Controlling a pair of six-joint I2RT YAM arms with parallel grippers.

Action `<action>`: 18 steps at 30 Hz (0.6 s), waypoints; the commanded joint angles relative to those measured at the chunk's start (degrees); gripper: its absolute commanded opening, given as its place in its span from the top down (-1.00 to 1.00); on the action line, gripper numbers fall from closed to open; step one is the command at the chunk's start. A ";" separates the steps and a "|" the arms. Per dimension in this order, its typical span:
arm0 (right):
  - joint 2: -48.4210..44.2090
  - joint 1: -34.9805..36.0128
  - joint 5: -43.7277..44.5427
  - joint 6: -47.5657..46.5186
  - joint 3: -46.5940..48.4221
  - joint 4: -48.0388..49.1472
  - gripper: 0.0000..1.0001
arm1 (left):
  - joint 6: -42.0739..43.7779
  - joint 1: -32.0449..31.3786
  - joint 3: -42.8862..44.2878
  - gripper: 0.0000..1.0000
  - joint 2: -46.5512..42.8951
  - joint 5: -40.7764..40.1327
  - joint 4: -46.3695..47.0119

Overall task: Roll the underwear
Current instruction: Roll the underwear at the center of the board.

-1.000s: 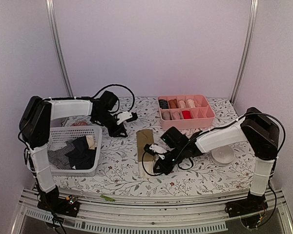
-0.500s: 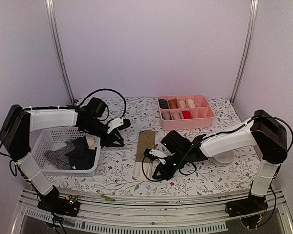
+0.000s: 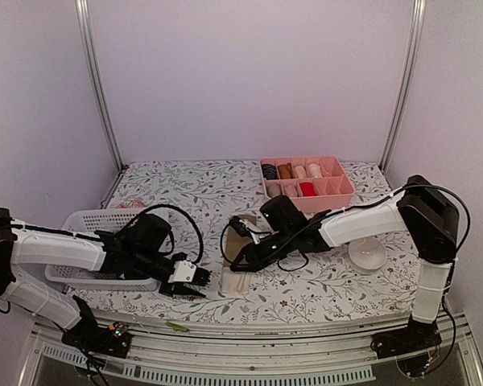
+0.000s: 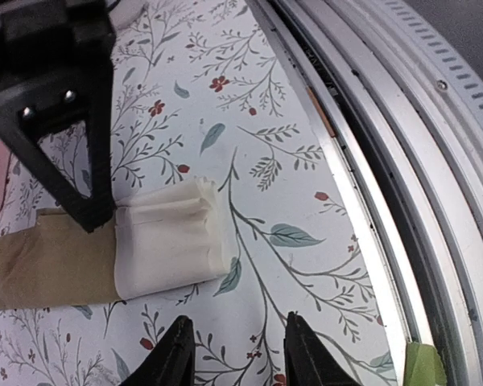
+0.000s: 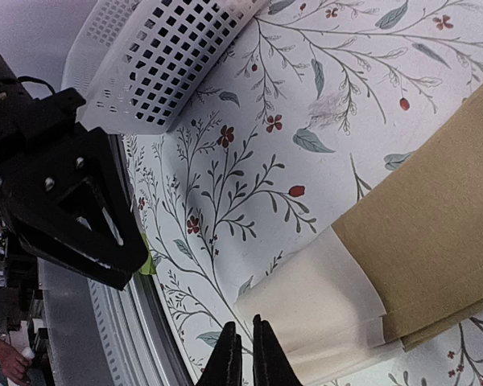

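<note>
Left arm [image 3: 64, 249] nearer; underwear [image 4: 145, 241] folded flat, not yet rolled

The left tool [image 3: 198, 282] has swung forward beside the underwear [image 3: 233, 280], folded flat, not yet rolled.

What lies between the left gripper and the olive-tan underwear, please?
Only bare floral tablecloth separates the left gripper from the underwear, as the left wrist view shows.

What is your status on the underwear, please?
Left gripper open, empty. Right gripper shut, at underwear edge. Underwear flat, cream end bunched. Basket clear of it.
</note>
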 commanded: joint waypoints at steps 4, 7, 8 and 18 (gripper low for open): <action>9.04 -0.58 -6.59 6.19 2.73 3.63 0.86 | 3.70 -6.84 -1.06 0.22 5.98 -9.72 13.55; 9.73 -2.28 -7.29 7.92 -1.06 6.49 0.87 | 4.44 -8.55 0.26 0.23 10.19 -12.75 15.60; 9.85 -2.77 -7.48 8.44 -2.09 7.24 0.87 | 4.63 -8.75 0.73 0.23 11.39 -13.61 16.25; 12.82 -3.20 -10.20 8.84 -1.88 7.90 0.87 | 9.16 -9.25 3.49 0.23 20.07 -21.50 20.33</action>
